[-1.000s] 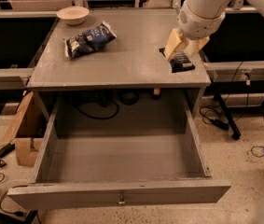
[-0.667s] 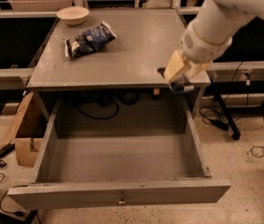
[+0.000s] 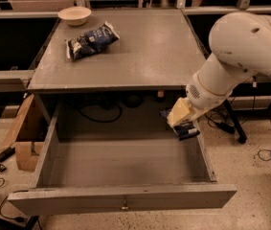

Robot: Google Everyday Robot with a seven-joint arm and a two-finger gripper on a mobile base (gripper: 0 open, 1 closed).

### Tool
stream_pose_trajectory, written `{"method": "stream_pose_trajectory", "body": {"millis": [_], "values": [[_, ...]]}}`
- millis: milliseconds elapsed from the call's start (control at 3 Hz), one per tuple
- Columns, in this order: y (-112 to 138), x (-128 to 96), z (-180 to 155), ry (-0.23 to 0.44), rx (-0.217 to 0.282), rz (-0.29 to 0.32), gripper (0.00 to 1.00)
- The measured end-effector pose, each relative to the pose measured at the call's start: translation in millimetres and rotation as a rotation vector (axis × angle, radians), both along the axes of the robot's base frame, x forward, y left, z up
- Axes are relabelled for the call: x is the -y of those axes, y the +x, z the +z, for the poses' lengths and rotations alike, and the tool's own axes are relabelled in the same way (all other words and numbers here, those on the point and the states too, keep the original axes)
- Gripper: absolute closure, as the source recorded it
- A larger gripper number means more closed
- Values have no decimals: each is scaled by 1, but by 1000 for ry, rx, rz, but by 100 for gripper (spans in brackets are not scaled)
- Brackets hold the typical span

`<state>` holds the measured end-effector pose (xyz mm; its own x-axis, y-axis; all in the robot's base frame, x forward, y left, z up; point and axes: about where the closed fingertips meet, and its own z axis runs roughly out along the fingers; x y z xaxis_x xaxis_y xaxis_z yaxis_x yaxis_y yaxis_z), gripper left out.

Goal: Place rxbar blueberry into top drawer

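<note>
The top drawer is pulled wide open below the grey tabletop; its front panel has a small metal knob. My gripper hangs over the drawer's right side, just inside the right wall and below the tabletop edge. It is shut on the rxbar blueberry, a small dark navy wrapper that sticks out below the yellowish fingers. The bar is held above the drawer floor, not resting on it.
A crinkled blue-and-white chip bag and a pale bowl sit on the tabletop at the back left. Cardboard boxes and cables lie on the floor to the left. A black stand leg is at the right.
My gripper has carried the bar off the tabletop's right edge, forward and down, so it now hangs inside the open drawer's right side.
</note>
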<state>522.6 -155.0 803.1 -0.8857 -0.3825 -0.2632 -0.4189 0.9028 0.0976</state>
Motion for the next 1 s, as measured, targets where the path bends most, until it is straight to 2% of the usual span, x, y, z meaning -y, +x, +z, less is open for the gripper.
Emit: {"method": "stream_pose_trajectory", "body": {"millis": [333, 667, 1000], "values": [[8, -32, -38, 62, 18, 85, 100], [23, -55, -57, 111, 42, 123, 100], [40, -63, -72, 170, 47, 86, 100]]}}
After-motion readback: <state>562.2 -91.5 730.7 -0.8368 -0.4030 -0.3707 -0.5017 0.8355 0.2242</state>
